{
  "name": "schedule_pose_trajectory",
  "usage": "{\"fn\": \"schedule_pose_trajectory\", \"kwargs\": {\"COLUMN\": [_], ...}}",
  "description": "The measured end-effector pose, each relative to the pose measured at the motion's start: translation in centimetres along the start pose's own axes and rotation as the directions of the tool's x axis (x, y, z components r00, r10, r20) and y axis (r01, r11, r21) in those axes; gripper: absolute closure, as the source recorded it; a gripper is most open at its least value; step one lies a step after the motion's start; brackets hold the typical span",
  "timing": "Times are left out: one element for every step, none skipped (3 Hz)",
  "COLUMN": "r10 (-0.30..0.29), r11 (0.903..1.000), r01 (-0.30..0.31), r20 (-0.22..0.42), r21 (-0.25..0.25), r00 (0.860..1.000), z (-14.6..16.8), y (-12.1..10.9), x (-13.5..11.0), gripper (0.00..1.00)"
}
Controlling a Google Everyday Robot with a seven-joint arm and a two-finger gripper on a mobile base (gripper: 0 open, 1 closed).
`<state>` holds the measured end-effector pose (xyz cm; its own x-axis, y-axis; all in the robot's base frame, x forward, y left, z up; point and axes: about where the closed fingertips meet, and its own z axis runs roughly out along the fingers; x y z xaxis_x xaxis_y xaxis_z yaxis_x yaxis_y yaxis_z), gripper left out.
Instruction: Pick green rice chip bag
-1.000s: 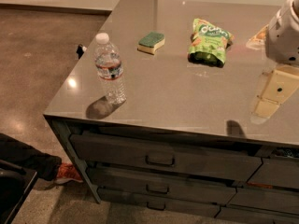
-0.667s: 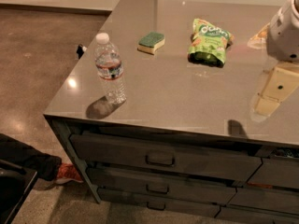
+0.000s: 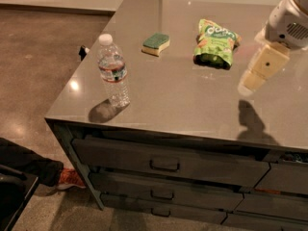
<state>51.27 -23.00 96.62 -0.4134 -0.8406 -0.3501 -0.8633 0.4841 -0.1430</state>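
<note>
Presently: one green rice chip bag (image 3: 215, 43), flat at the countertop's (image 3: 183, 100) far side; one sponge (image 3: 156, 44) left of it; one water bottle (image 3: 113, 71) upright, front-left; one gripper (image 3: 255, 77) hovering right, partly cut off, grip unreadable.

- The green rice chip bag (image 3: 215, 43) is a crinkly, bright green pouch with white lettering and orange accents.
- It lies flat on the tabletop, nearer the far edge, right of middle.
- My gripper (image 3: 251, 80) hangs near the right edge, apart from the bag.
</note>
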Motion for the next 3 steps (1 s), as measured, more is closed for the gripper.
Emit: {"fn": "schedule_pose_trajectory", "kwargs": {"r10": [0.065,0.153,0.275], "r11": [0.9967,0.9817,0.9366], "r01": [-0.066,-0.161,-0.294], "r20": [0.042,0.085,0.116], "r21": [0.046,0.102,0.191], "r00": [0.997,0.985,0.954], "z": [1.1,2.7,4.2], "y": [-3.3,-6.5,-10.9], "x": [-1.0,-1.3,-0.8], "gripper": [0.00,0.00,0.00]}}
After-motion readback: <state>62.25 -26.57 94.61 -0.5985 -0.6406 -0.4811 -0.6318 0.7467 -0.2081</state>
